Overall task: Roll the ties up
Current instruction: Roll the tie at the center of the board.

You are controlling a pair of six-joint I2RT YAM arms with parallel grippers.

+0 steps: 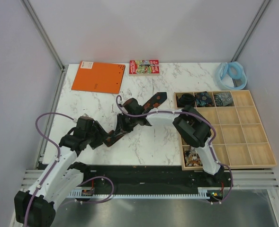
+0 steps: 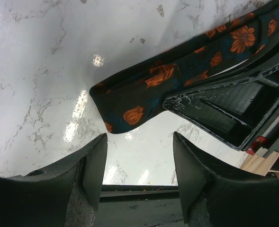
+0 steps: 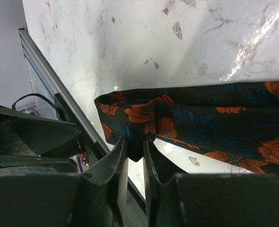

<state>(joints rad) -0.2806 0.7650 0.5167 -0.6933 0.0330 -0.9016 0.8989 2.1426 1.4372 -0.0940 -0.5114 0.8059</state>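
R tool [image 3: 134, 147] low, tight on tie [image 3: 201, 122]

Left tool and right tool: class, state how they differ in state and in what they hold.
The left tool is open; the right tool is shut. The left tool holds nothing, the flowered tie lying beyond its tips; the right tool pinches that tie. Both are near the same end of it.

Lab rig: white wall panels [image 1: 153, 28], alu frame [image 1: 42, 33]
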